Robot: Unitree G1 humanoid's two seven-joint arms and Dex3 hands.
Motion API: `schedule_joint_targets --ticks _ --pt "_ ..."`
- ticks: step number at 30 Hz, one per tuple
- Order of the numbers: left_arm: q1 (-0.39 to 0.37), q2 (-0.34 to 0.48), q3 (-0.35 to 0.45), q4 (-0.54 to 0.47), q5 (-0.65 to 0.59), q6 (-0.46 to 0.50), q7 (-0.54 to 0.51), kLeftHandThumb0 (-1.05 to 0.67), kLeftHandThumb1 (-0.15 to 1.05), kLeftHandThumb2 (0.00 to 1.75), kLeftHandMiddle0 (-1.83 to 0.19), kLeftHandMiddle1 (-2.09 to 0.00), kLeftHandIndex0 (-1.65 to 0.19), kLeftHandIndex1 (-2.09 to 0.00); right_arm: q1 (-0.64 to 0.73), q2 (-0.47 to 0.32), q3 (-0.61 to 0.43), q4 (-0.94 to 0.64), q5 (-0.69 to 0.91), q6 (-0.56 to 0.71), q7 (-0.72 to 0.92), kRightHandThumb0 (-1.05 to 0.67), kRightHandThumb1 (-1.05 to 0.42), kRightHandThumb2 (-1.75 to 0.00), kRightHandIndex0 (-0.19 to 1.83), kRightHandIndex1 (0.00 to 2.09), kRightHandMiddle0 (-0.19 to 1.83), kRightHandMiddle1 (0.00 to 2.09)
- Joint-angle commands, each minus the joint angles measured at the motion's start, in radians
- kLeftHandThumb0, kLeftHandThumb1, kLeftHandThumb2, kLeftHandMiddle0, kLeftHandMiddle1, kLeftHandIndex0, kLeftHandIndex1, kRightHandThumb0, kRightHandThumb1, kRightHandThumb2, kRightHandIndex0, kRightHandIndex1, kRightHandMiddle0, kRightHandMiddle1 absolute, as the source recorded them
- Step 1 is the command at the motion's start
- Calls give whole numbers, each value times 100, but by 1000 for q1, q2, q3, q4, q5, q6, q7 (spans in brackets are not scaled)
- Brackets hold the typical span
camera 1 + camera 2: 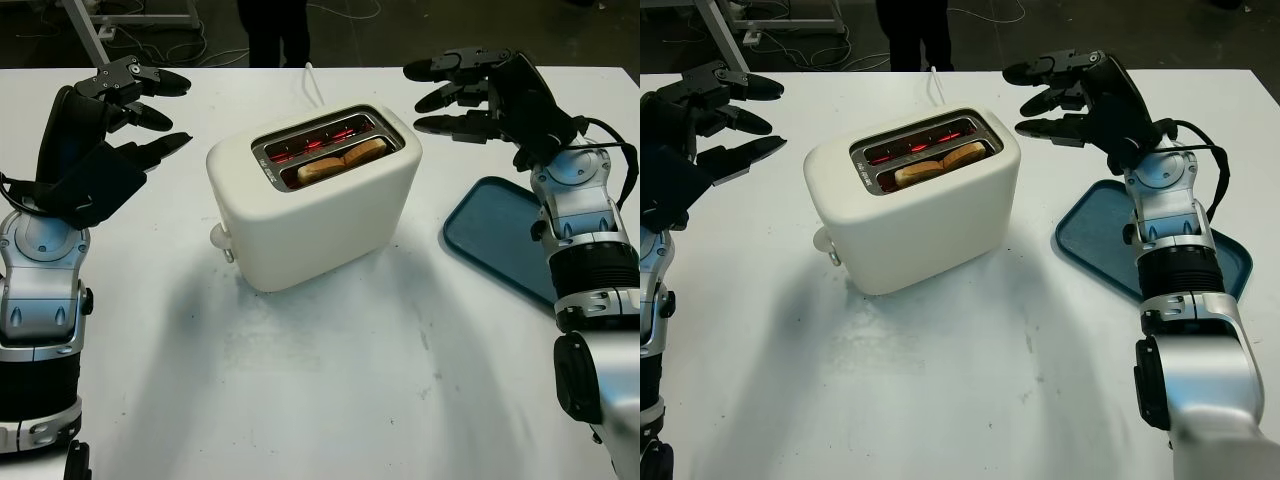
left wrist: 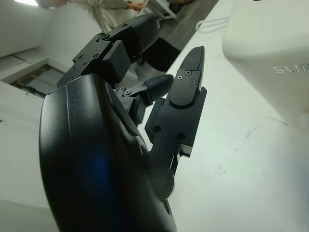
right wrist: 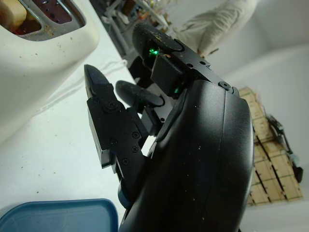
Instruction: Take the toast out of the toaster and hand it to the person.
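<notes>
Toast (image 1: 342, 160) is sitting low in the toaster (image 1: 315, 195), elements glowing: light, brittle, likely hot. Pinch its top edge gently. Right hand (image 1: 470, 95) and left hand (image 1: 125, 110) are hovering beside it, fingers spread, holding nothing.

Both arms are showing silver jointed shells banded with ribbed black rings. The left hand (image 1: 125, 100) and right hand (image 1: 470, 90) are wearing glossy black shells with small screws on the fingers (image 2: 186, 104). A green light is glowing on the right hand.
</notes>
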Motion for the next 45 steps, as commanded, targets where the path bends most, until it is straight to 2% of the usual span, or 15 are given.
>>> schedule_joint_targets --ticks 1,13,28,45 --pt "-10 -10 -2 10 -10 -17 1 -18 85 0 -45 -119 -55 -72 -8 -4 0 -13 -2 14 -12 -11 -76 0 69 69 89 0" --pt "-11 -6 2 16 -3 -26 0 -20 85 0 -44 -121 -53 -75 -13 5 -3 -18 12 38 -2 -9 -77 0 68 68 88 0" --pt "-9 -6 4 31 -7 -52 7 -20 84 0 -44 -122 -52 -79 -13 -1 -2 -2 9 12 0 -13 -76 0 70 68 89 0" --pt "-7 -10 1 23 -5 -37 9 -20 85 0 -43 -123 -50 -81 -10 2 -3 -9 13 23 0 -13 -75 0 70 68 90 1"
